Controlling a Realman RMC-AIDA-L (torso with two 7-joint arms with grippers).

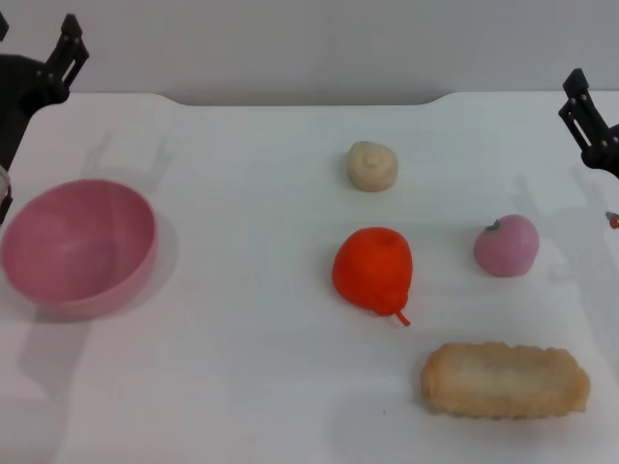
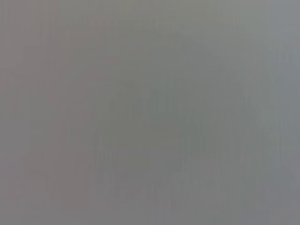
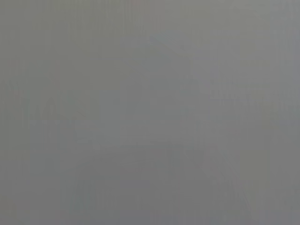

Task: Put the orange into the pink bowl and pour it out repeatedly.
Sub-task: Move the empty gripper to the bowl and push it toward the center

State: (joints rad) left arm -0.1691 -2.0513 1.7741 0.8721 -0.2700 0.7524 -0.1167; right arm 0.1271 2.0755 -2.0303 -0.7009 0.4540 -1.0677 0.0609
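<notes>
Centre of the white table [image 1: 242, 387], slightly toward 3 o'clock: I see the orange [image 1: 372, 270], lying loose, nothing touching it. It's bright orange-red, roundish and a bit pear-shaped, matte soft surface, with a thin curved stem sticking out toward 5 o'clock. The pink bowl [image 1: 77, 246] sits far out at 9 o'clock from it, well apart, mouth up, plain matte pink, deep and round, inside bare. Beige bun [image 1: 372, 165] at 12 o'clock from the orange, pink peach-like fruit [image 1: 506, 246] at 3 o'clock, a long tan bread piece [image 1: 505, 380] at 5 o'clock; all apart from each other. Left gripper [image 1: 60, 56] is moving, up at the far left corner, above the bowl side; right gripper [image 1: 587, 124] parked at the far right edge. Fingers are open on both. Both wrist feeds give me flat grey, nothing usable.
</notes>
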